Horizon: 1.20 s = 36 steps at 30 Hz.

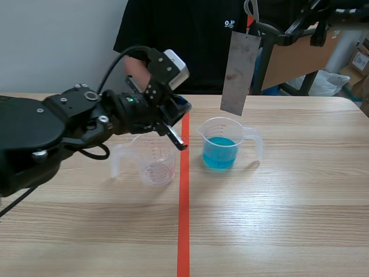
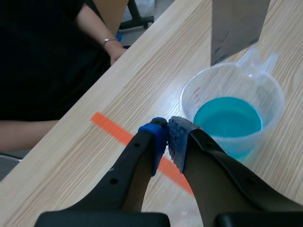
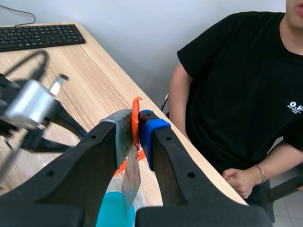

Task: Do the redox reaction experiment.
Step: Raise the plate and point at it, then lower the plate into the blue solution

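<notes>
so the right gripper (image 3: 135, 126) has the metal sheet (image 1: 238, 72) pinched just above the cup of blue liquid (image 1: 237, 131), dip not done yet, left gripper (image 2: 166, 137) closed on nothing

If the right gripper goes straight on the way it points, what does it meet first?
Nothing close, it points almost level; only the metal sheet held by the right gripper hangs just above the blue liquid in the beaker.
</notes>
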Tool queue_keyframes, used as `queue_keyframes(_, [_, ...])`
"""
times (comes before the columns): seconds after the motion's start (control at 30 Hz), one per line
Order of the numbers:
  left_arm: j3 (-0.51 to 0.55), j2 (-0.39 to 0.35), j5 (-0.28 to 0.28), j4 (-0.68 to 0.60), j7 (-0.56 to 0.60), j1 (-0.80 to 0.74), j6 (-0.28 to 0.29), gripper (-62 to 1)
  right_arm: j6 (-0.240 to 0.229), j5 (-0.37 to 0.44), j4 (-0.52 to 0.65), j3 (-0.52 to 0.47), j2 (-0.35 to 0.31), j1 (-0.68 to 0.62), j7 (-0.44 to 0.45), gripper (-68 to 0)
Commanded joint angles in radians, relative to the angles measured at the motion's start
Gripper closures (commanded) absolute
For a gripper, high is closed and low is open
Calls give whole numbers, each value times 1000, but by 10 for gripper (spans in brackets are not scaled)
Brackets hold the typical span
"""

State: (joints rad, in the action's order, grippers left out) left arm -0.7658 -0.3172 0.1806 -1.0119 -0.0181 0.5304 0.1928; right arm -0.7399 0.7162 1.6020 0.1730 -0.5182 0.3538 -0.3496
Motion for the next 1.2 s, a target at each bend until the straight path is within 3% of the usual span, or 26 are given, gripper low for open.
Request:
queue_keyframes(0.0, [6, -66, 21, -97, 13, -36, -15, -49, -6, 18, 21, -6, -8, 23, 15, -17])
queue_keyframes(0.17, [61, -266, 25, -321, 13, -205, -77, -49, -6, 18, 21, -6, -8, 23, 15, -17])
queue_keyframes(0.33, [191, -455, 87, -492, -5, -454, -126, -49, -6, 18, 21, -6, -8, 23, 15, -17])
queue_keyframes(0.43, [294, -539, 128, -549, -5, -632, -172, -49, -6, 18, 21, -6, -8, 23, 15, -17])
queue_keyframes(0.53, [399, -586, 131, -571, -5, -826, -229, -49, -6, 18, 21, -6, -7, 23, 14, -17])
queue_keyframes(0.7, [563, -578, 130, -571, -1, -1134, -317, -49, -6, 17, 20, -5, -5, 16, 19, -17])
queue_keyframes(0.93, [717, -494, 132, -571, 1, -1438, -322, -49, -6, 10, 14, -2, -2, -1, 26, -17])
queue_keyframes(1.17, [784, -390, 130, -571, 1, -1567, -322, -49, -6, 2, -12, 0, 3, -5, 40, -17])
